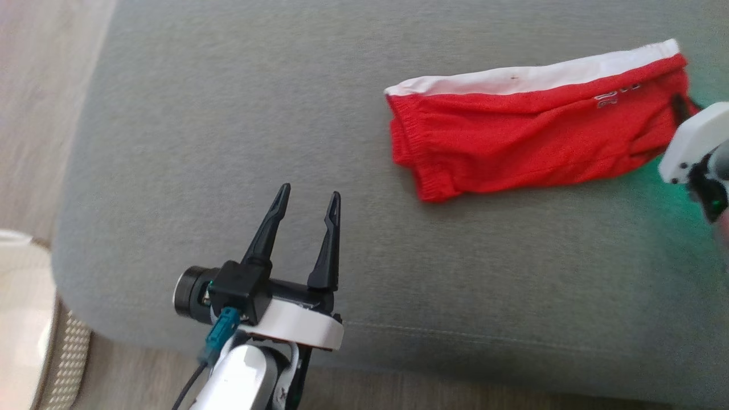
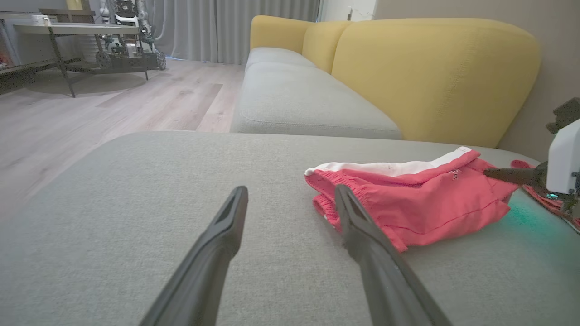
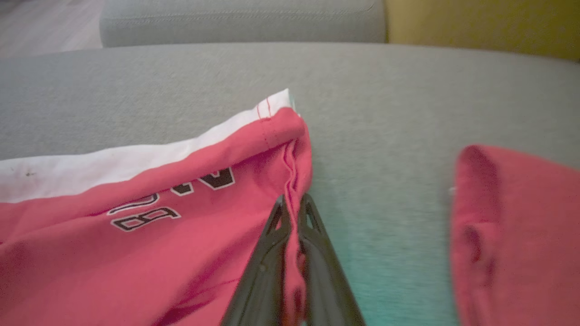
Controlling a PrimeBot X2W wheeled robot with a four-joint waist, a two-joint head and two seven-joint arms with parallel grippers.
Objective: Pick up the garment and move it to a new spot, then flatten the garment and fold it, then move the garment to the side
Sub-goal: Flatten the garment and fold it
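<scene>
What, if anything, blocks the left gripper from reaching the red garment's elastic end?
Likely reachable, yes: the left gripper is open, with bare grey cushion between it and the garment; the right gripper pinches the opposite end.
</scene>
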